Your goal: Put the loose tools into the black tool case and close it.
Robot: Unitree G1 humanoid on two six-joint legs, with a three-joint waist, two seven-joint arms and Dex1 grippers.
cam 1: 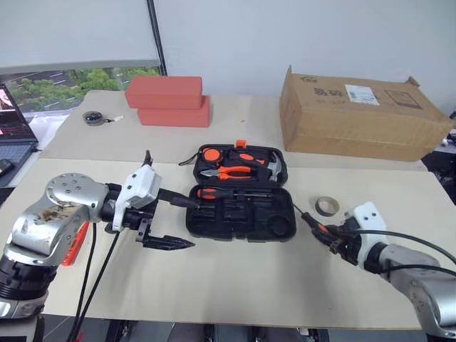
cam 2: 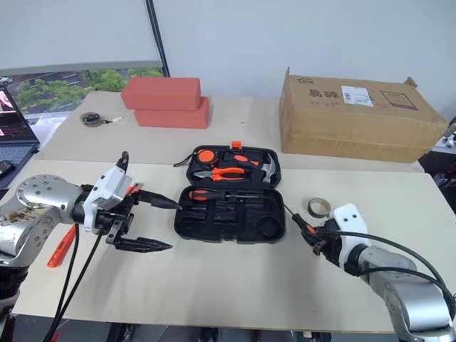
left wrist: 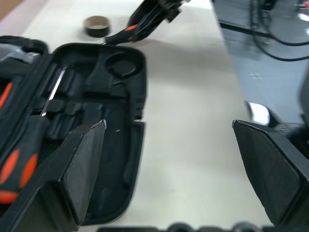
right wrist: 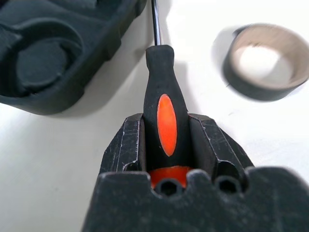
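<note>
I have the right end effector (right wrist: 166, 137) clamped on a slim screwdriver (right wrist: 163, 104) with an orange-and-black handle, the shaft pointing toward the near right corner of the black tool case (cam 1: 239, 210). The case lies open in the middle of the surface (cam 1: 235, 278), its lid half holding orange-handled pliers (cam 1: 231, 171) and a hammer (cam 1: 269, 165), and another screwdriver (cam 1: 221, 192) already sits along the top row of the near half. The grey tape ring (cam 1: 327, 206) rests just beside the held screwdriver, between my right end effector and the far edge of the board, close enough to crowd that side. My left end effector (cam 1: 171, 222) hangs with its fingers spread wide and empty, just off the left side of the case. Further back stand a cardboard box (cam 1: 360, 114) on the right, two stacked red blocks (cam 1: 169, 101), and a dark round disc with a cord (cam 1: 93, 117), all well apart from the case. An orange tool (cam 2: 63, 246) lies by my left arm.
</note>
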